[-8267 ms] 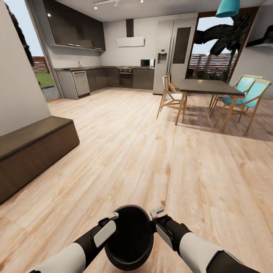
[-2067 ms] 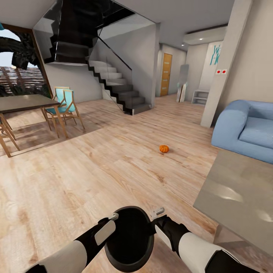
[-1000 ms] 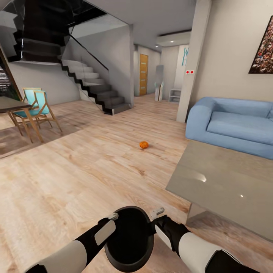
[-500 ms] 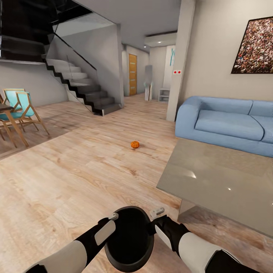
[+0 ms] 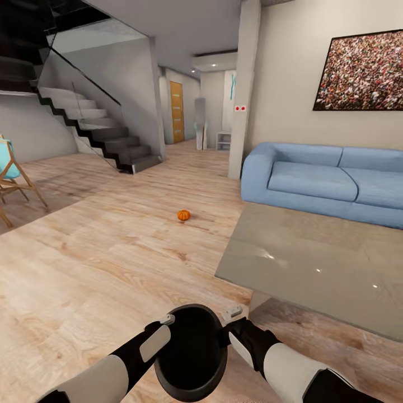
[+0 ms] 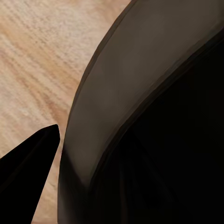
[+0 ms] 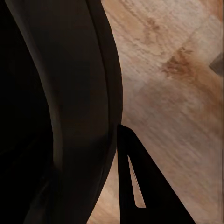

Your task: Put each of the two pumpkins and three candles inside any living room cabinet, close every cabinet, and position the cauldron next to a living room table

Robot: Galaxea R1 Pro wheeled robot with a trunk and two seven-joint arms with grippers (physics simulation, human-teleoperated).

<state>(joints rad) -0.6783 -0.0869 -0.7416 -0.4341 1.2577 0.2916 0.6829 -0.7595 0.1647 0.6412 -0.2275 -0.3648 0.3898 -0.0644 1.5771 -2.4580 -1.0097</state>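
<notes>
Open floor (image 5: 112, 252) beside table (image 5: 313, 263); grippers seemingly clamp cauldron (image 5: 193, 350).

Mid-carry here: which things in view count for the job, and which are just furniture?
Job:
cauldron, held between left gripper and right gripper
pumpkin on the floor
low table

Not job:
blue sofa
staircase
wall picture
</notes>
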